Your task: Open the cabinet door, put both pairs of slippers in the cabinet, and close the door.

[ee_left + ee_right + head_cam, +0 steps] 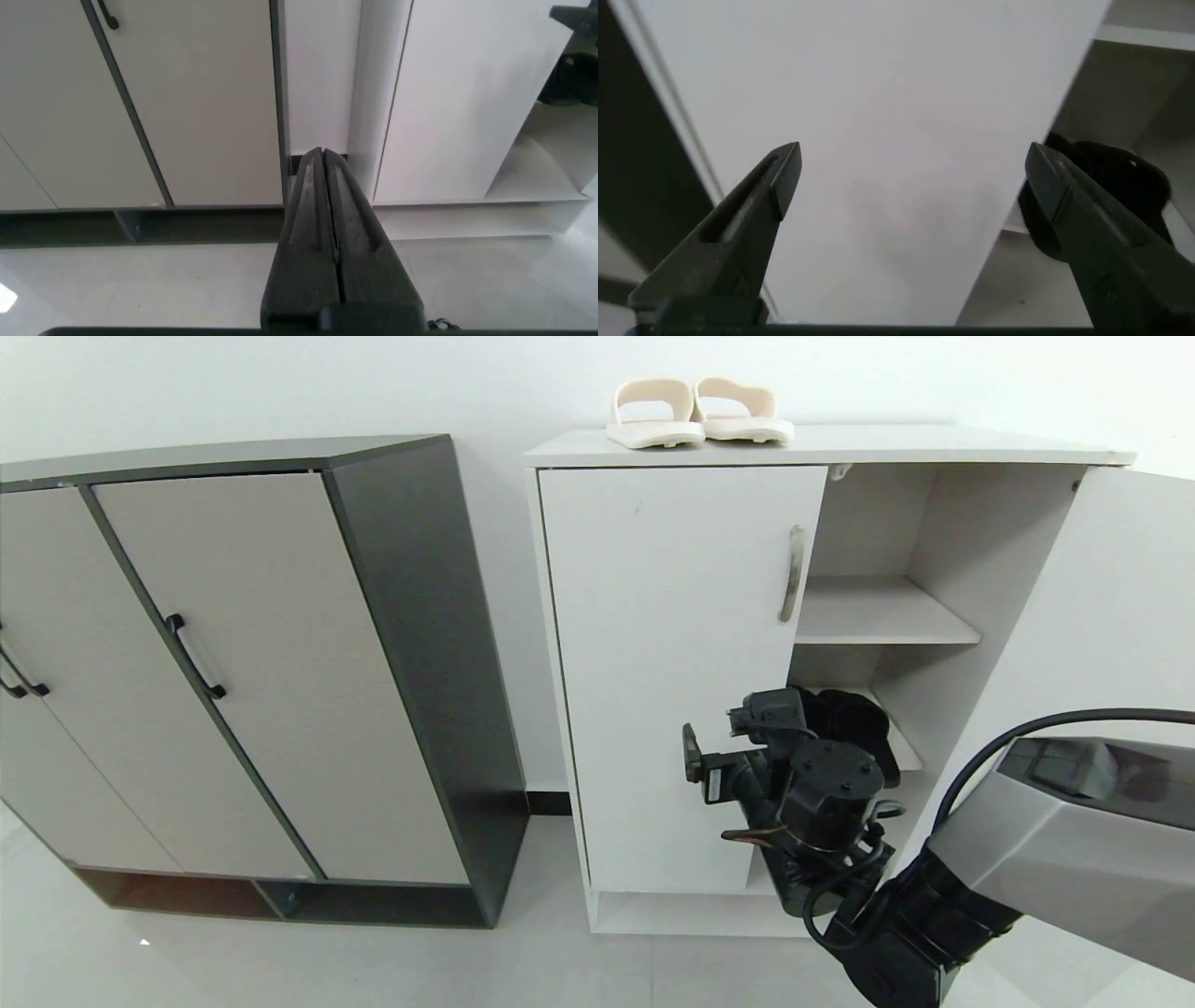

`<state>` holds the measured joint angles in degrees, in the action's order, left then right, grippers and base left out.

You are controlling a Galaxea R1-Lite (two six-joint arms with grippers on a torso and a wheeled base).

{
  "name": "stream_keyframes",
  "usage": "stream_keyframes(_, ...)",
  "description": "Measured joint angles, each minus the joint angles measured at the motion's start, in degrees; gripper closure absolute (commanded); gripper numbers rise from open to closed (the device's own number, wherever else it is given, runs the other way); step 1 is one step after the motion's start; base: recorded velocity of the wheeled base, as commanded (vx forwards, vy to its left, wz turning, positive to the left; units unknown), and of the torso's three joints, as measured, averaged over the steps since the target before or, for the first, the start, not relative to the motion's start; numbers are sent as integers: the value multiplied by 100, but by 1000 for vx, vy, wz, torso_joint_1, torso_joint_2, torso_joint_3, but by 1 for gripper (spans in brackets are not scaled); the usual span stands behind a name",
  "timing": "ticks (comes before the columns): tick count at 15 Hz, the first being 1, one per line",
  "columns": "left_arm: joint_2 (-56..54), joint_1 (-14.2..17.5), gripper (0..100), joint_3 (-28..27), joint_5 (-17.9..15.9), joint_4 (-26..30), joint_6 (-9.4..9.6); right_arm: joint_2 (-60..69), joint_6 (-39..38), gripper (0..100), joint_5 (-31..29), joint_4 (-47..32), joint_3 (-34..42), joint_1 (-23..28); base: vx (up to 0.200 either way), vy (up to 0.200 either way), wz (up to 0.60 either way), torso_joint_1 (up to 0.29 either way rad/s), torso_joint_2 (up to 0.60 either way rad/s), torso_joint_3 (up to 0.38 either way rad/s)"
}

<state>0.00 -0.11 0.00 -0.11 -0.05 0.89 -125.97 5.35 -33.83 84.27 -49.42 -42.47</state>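
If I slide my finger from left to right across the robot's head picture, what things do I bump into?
grey cabinet → shut white door → silver handle → bare shelf → swung-open white door

Closed left door blocks my spread right gripper; beside it the bay is open, black slippers crowding the lower shelf

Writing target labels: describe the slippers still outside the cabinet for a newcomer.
Find the white cabinet, right door open, beside the grey cabinet. On its top panel lies a pair of cream open-toe slippers, the only pale footwear; the black object sits inside on a shelf.
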Motion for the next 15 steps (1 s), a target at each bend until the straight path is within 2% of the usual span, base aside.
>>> stream_keyframes(12, 0, -5, 100, 0, 1, -2, -10, -11, 69, 0, 351, 112, 133, -17, 0, 0, 0, 0, 0, 0)
stream_keyframes(15, 0, 0, 100, -2, 1, -13, -10, -11, 77, 0, 351, 126, 141, -35, 0, 0, 0, 7, -175, -277)
